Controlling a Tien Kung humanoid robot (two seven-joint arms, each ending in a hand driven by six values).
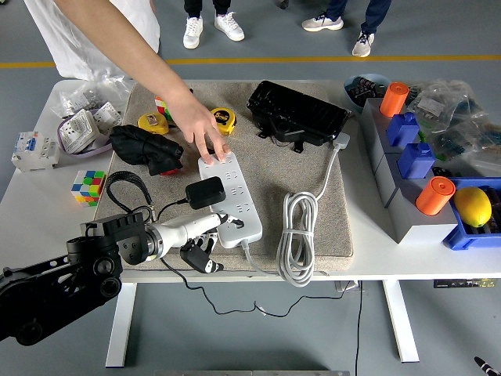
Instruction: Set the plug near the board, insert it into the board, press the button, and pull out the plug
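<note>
Left hand (200,244) holds nothing, index finger extended toward the white power strip (228,198); black plug adapter (205,192) just above: light, rigid, grip its sides.

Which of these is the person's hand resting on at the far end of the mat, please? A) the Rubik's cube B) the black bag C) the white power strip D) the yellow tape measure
C: the person's hand presses its fingertips on the far end of the white power strip, with the yellow tape measure beside it untouched.
</note>
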